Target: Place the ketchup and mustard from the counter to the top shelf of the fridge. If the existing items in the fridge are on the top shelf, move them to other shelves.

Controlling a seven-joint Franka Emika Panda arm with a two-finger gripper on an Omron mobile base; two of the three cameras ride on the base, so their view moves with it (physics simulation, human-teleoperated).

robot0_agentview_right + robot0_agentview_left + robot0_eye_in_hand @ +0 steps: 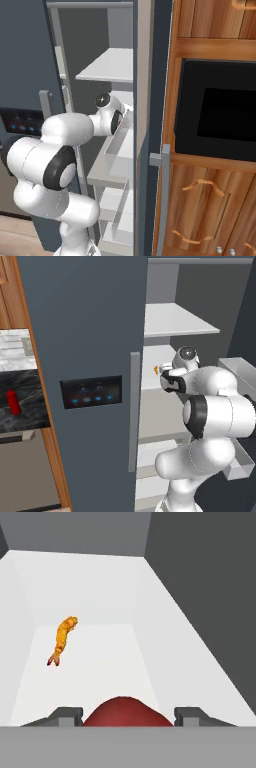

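Dark red ball (127, 712), orange piece (62, 639) (red-tipped), pale grey shelf (100, 662), red ketchup (13, 401)

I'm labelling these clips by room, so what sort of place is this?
A simulated home kitchen, most likely: an open fridge with pale inner shelves, a black marble-look counter holding a red ketchup bottle, and wooden cabinets around a built-in oven.

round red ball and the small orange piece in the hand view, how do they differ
The round dark red ball sits right between the gripper fingertips, while the small orange curved piece lies apart, farther back on the pale shelf floor. The ball looks broad and domed; the orange piece is thin and elongated, with a reddish end. The ball is partly cut off at the view's bottom; the orange piece shows whole. Both are in the same pale grey fridge compartment.
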